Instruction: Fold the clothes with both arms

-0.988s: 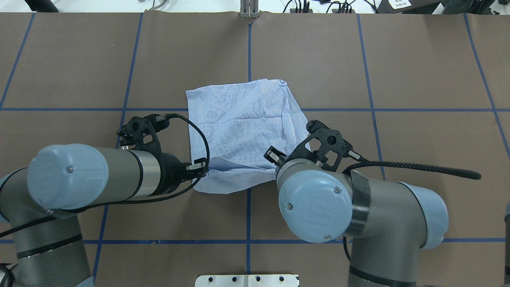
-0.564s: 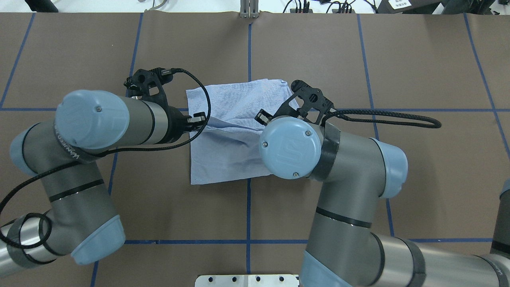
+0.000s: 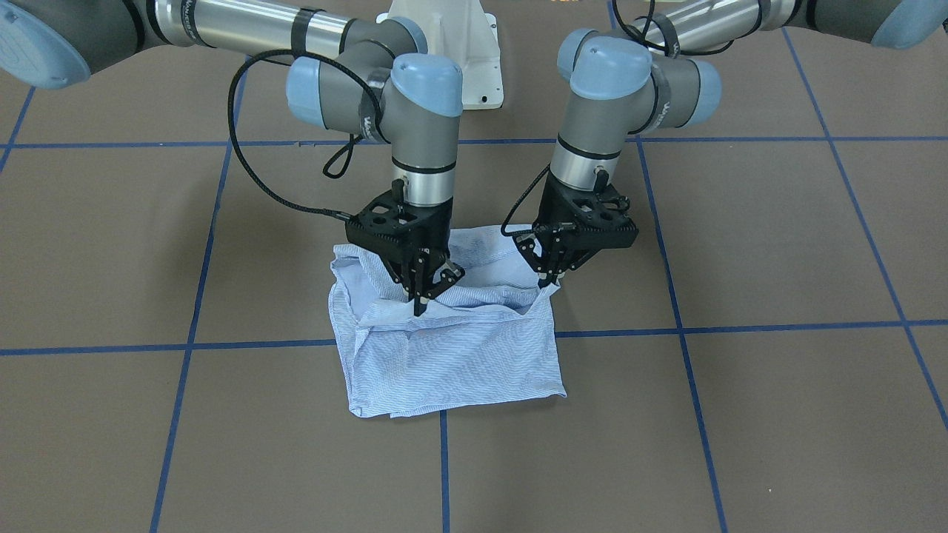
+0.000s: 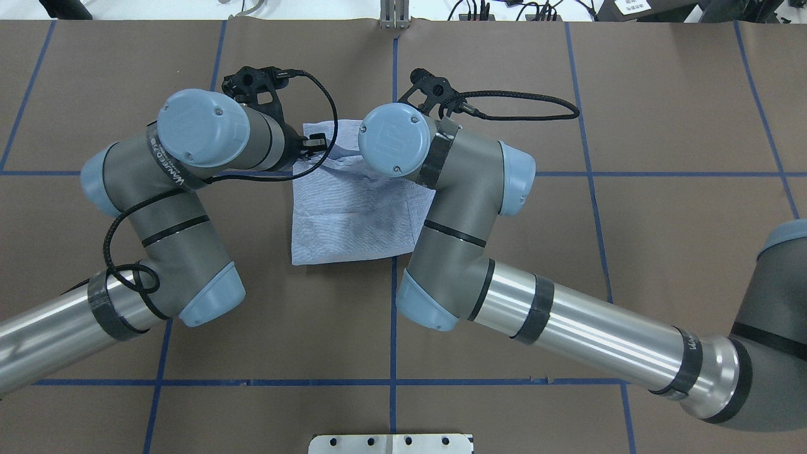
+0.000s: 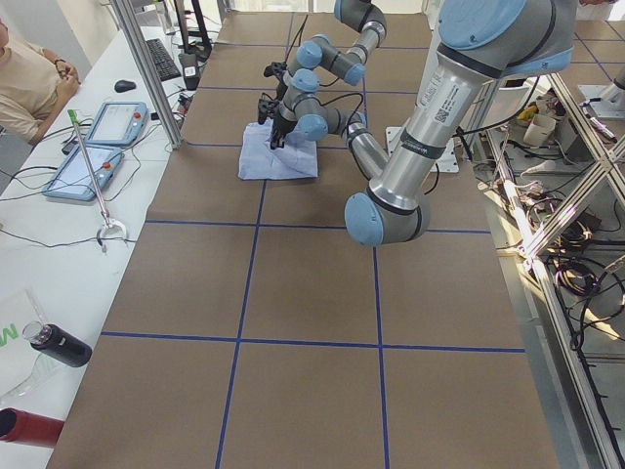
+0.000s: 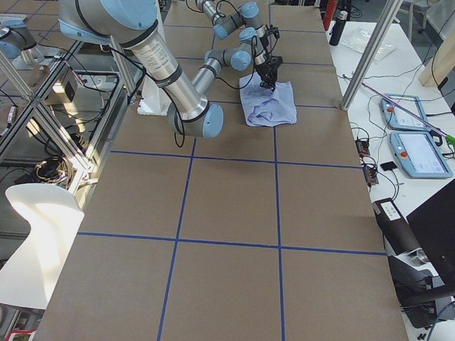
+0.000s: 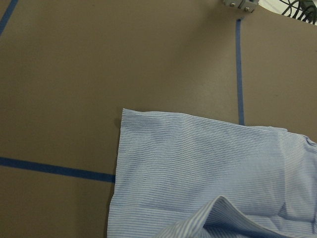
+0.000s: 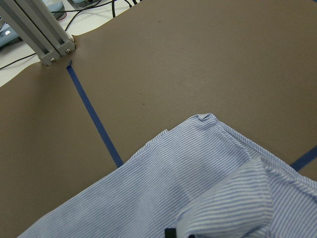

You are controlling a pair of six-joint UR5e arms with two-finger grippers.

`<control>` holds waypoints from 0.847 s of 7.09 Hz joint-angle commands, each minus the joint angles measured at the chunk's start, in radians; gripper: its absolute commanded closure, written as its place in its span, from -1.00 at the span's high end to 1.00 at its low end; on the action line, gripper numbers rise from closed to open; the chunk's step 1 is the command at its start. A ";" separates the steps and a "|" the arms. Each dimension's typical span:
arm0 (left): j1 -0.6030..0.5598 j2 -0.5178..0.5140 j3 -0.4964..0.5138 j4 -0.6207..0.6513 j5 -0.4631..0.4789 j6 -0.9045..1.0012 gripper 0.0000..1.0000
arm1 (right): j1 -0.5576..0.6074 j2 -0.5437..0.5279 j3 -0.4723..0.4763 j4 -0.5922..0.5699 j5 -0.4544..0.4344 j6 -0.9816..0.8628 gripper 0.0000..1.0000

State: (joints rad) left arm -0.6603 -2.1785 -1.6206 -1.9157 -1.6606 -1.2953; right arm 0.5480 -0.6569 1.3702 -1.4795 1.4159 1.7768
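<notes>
The light blue striped shirt [image 3: 452, 355] lies folded into a rough square at the table's middle; it also shows in the overhead view [image 4: 353, 221]. Both arms reach over it from the robot's side. My left gripper [image 3: 548, 282] is shut on the shirt's lifted edge at one corner. My right gripper [image 3: 420, 305] is shut on the same edge at the other corner. The held edge hangs a little above the lower layer, close to the shirt's far edge [image 7: 198, 124]. In the overhead view the right wrist hides the right gripper's fingertips. Collar, pocket and buttons are hidden.
The brown table cover [image 4: 630, 94] has blue tape grid lines. The white pedestal base [image 3: 444, 29] stands behind the arms. A metal post [image 4: 394, 16] is at the far edge, a metal plate [image 4: 391, 443] at the near edge. Tablets [image 5: 112, 122] lie on a side table.
Both grippers have carried the shirt's near edge away from the robot, over the rest of the shirt, toward its far edge. The shirt now shows shorter, doubled over.
</notes>
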 commanded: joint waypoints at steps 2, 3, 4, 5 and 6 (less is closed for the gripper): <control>-0.027 -0.073 0.258 -0.164 0.001 0.060 -1.00 | 0.029 0.036 -0.195 0.145 0.032 -0.075 -1.00; -0.027 -0.081 0.324 -0.240 0.001 0.082 0.45 | 0.032 0.034 -0.209 0.153 0.053 -0.177 0.26; -0.039 -0.081 0.330 -0.267 -0.004 0.168 0.99 | 0.059 0.049 -0.207 0.150 0.093 -0.247 0.99; -0.073 -0.073 0.283 -0.255 -0.074 0.209 1.00 | 0.151 0.072 -0.195 0.077 0.323 -0.346 1.00; -0.143 -0.014 0.210 -0.246 -0.246 0.296 1.00 | 0.214 0.086 -0.125 -0.076 0.372 -0.516 1.00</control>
State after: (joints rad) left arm -0.7390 -2.2390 -1.3447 -2.1660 -1.7554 -1.0868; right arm 0.6820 -0.5902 1.1890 -1.4175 1.6726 1.4315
